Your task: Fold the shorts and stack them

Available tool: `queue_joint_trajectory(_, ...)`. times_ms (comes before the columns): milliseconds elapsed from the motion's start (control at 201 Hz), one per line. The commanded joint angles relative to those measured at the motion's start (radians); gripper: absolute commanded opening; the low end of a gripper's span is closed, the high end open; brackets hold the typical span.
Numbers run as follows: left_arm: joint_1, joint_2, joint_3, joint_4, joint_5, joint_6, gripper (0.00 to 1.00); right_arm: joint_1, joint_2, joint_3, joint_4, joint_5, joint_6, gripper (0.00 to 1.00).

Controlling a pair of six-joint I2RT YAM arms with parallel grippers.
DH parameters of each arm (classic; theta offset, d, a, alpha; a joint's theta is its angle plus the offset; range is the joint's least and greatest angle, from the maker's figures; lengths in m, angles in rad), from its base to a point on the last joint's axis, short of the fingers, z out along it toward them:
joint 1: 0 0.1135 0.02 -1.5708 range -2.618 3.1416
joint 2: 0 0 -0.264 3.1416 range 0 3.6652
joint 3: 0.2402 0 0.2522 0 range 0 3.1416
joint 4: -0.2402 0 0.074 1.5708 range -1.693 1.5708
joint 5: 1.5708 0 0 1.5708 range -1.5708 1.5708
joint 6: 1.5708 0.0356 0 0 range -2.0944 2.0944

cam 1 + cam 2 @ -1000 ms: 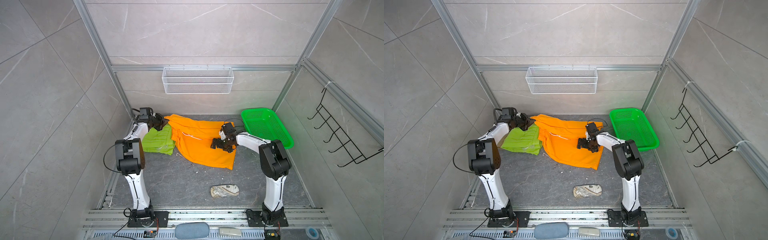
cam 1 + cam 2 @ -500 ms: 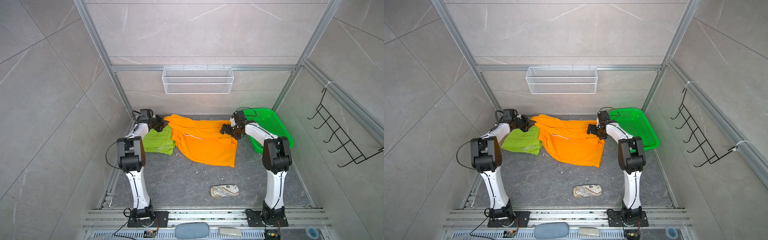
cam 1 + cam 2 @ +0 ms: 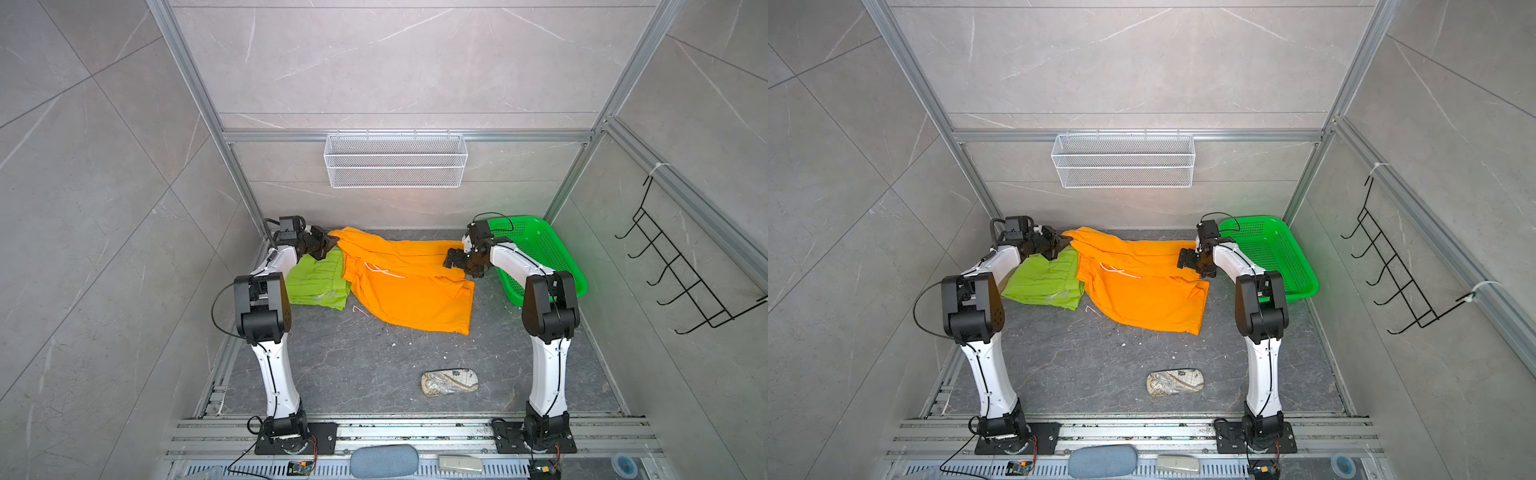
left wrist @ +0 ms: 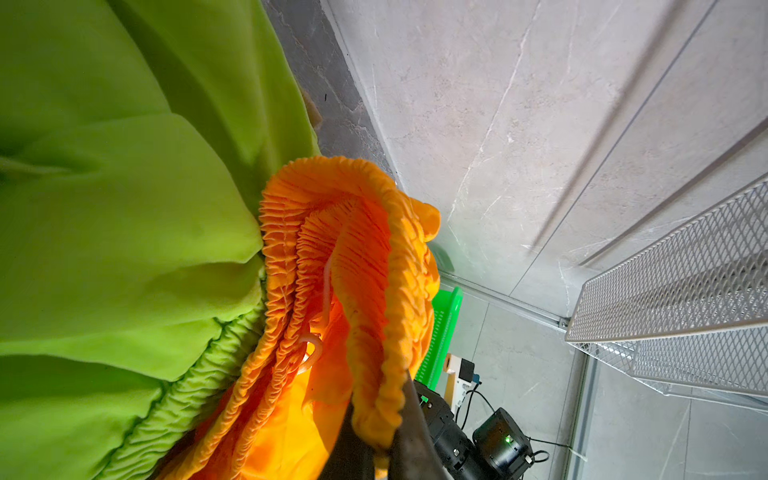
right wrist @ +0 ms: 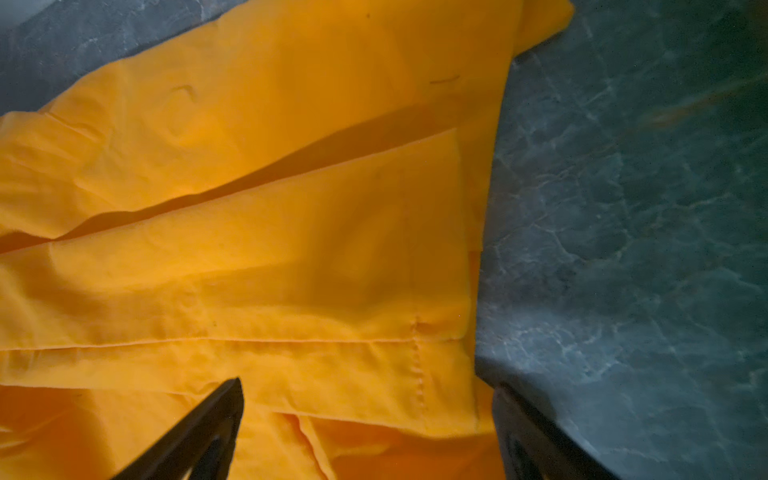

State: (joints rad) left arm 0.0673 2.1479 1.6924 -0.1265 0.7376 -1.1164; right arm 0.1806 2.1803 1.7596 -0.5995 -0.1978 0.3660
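Note:
The orange shorts (image 3: 411,291) (image 3: 1142,291) lie spread across the back of the floor, waistband to the left with a white drawstring showing. My left gripper (image 3: 328,245) (image 4: 382,449) is shut on the gathered orange waistband (image 4: 365,249) at the back left corner and holds it raised. The lime green shorts (image 3: 316,282) (image 4: 104,208) lie folded under and beside it. Low over the right leg hem of the orange shorts (image 5: 249,249) is my right gripper (image 3: 459,266) (image 5: 368,384). It is open, with its jaws on either side of the hem corner.
A green plastic basket (image 3: 540,257) stands at the back right, just behind the right arm. A patterned pouch (image 3: 449,381) lies on the front floor. A white wire shelf (image 3: 395,160) hangs on the back wall, and a black hook rack (image 3: 685,270) on the right wall.
My right gripper left the middle of the orange cloth, swung back towards the basket and now sits over the right hem. The left gripper has kept its hold and place.

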Motion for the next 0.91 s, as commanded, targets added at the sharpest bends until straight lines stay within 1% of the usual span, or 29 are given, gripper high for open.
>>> queue_joint_trajectory(0,0.004,-0.007,0.021,0.028,0.034,-0.010,0.00,-0.006,0.023,0.031,-0.028,0.014,-0.019,0.90)
queue_joint_trajectory(75,0.005,-0.012,0.012,0.030,0.034,-0.010,0.00,-0.007,0.054,0.055,-0.034,0.017,-0.020,0.85)
queue_joint_trajectory(174,0.004,-0.017,0.000,0.034,0.031,-0.010,0.00,-0.006,0.096,0.086,-0.035,0.011,-0.022,0.72)
queue_joint_trajectory(254,0.003,-0.018,-0.007,0.034,0.031,-0.007,0.00,-0.007,0.126,0.115,-0.040,0.009,-0.020,0.52)
queue_joint_trajectory(349,0.004,-0.020,-0.016,0.033,0.029,-0.003,0.00,-0.008,0.142,0.167,-0.044,0.004,-0.009,0.22)
queue_joint_trajectory(354,0.004,-0.020,-0.017,0.033,0.029,-0.003,0.00,-0.008,0.142,0.167,-0.044,0.004,-0.009,0.22)
queue_joint_trajectory(408,0.004,-0.022,-0.022,0.031,0.027,0.001,0.00,-0.007,0.149,0.222,-0.056,-0.013,0.002,0.09)
queue_joint_trajectory(473,0.003,-0.023,-0.029,0.025,0.024,0.010,0.00,-0.009,0.165,0.317,-0.074,-0.040,0.024,0.02)
queue_joint_trajectory(553,0.003,-0.021,-0.037,0.024,0.022,0.013,0.00,-0.012,0.213,0.476,-0.112,-0.040,0.053,0.00)
queue_joint_trajectory(623,0.004,-0.018,-0.045,0.024,0.022,0.016,0.00,-0.017,0.298,0.671,-0.184,-0.007,0.079,0.00)
queue_joint_trajectory(668,0.003,-0.017,-0.053,0.024,0.020,0.019,0.00,-0.021,0.376,0.834,-0.256,0.017,0.085,0.00)
queue_joint_trajectory(727,0.004,-0.017,-0.071,0.028,0.018,0.023,0.00,-0.029,0.535,1.081,-0.366,0.044,0.092,0.00)
queue_joint_trajectory(782,0.002,-0.017,-0.083,0.035,0.017,0.022,0.00,-0.040,0.652,1.253,-0.436,0.035,0.108,0.04)
queue_joint_trajectory(822,0.000,-0.017,-0.090,0.035,0.018,0.023,0.00,-0.049,0.709,1.330,-0.465,0.000,0.120,0.09)
queue_joint_trajectory(842,-0.001,-0.017,-0.091,0.036,0.019,0.023,0.00,-0.053,0.724,1.344,-0.474,-0.013,0.123,0.14)
queue_joint_trajectory(867,-0.001,-0.016,-0.094,0.036,0.020,0.024,0.00,-0.055,0.731,1.343,-0.480,-0.021,0.122,0.22)
queue_joint_trajectory(902,-0.002,-0.015,-0.095,0.035,0.020,0.028,0.00,-0.054,0.719,1.312,-0.476,-0.029,0.111,0.39)
